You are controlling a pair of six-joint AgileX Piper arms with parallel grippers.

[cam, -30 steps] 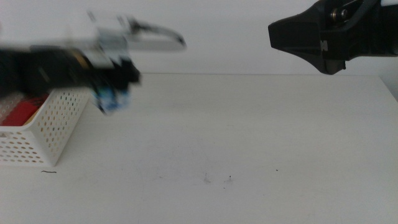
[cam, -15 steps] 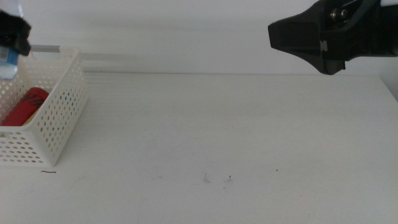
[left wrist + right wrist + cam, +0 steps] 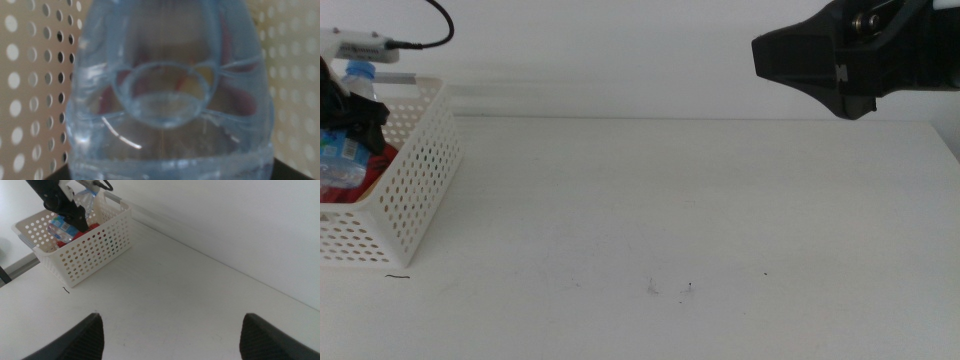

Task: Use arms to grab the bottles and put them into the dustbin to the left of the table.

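The right gripper [image 3: 170, 330] is hanging above the table [image 3: 700, 200], jaws spread wide and empty. Farther off, the left gripper [image 3: 355, 115] is holding the water bottle [image 3: 340, 165] inside the dustbin [image 3: 405, 195], over the red can [image 3: 62, 243].

Dustbin [image 3: 405, 190] at 9 o'clock is filling with bottle [image 3: 338, 165] and left gripper [image 3: 360, 115]; right gripper [image 3: 820, 60] is hanging at 1 o'clock.
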